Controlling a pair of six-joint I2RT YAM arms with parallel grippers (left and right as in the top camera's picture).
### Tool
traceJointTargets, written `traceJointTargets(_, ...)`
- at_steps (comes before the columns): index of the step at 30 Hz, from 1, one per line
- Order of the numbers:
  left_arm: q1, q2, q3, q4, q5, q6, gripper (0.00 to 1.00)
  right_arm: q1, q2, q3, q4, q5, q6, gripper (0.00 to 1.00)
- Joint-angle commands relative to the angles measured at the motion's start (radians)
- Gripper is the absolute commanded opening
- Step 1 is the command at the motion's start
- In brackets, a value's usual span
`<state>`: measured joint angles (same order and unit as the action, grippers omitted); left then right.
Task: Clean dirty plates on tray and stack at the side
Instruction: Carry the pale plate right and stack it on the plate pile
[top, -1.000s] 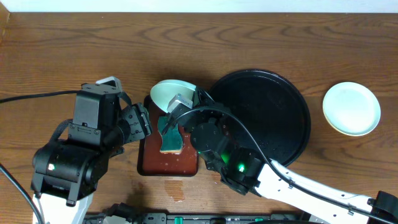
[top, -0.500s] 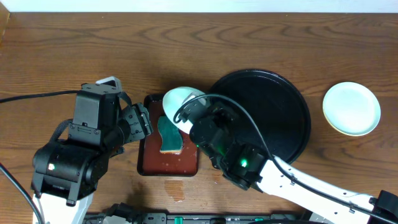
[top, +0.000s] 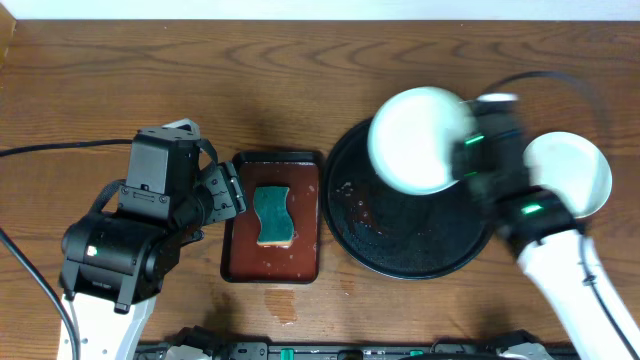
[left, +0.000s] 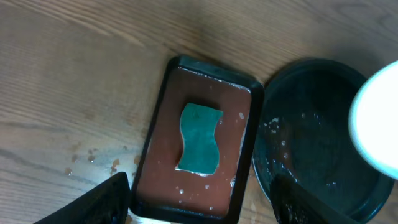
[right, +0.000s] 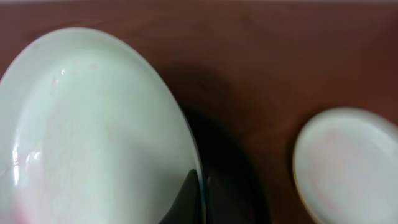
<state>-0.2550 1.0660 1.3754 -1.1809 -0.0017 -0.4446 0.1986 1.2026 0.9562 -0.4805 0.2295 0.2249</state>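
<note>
My right gripper (top: 478, 142) is shut on the rim of a pale mint-white plate (top: 418, 140), which it holds tilted and blurred above the black tray (top: 400, 245). In the right wrist view one dark finger (right: 186, 200) presses the plate (right: 93, 130) at its edge, where the gripper (right: 200, 190) pinches it. A second pale plate (top: 578, 180) lies on the wood to the right of the tray, also visible from the right wrist (right: 348, 162). The tray (left: 311, 149) is wet with droplets and bears no plate. My left gripper (left: 199, 208) hangs open over the near end of a reddish-brown tray.
The rectangular reddish-brown tray (top: 240, 250) sits left of the black tray, with a green sponge (top: 272, 215) lying flat in it (left: 200, 138). Water drops speckle it and the wood in front. My left arm (top: 130, 240) fills the table's left front.
My right arm has swung from over the reddish-brown tray to the right, carrying the plate above the black tray. The sponge now lies uncovered. The left arm has hardly moved.
</note>
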Motion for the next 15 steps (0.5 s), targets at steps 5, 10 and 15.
traceJointTargets(5, 0.006, 0.0, 0.012, -0.003, 0.002, 0.002, 0.73, -0.57, 0.05, 0.007, -0.075, -0.451, 0.158, 0.01)
traceJointTargets(10, 0.006, 0.0, 0.012, -0.003, 0.002, 0.002, 0.73, -0.824, 0.159, 0.007, -0.072, -0.443, 0.229, 0.01)
traceJointTargets(15, 0.006, 0.0, 0.012, -0.003, 0.002, 0.002, 0.73, -0.951, 0.28, 0.007, -0.06, -0.351, 0.314, 0.01)
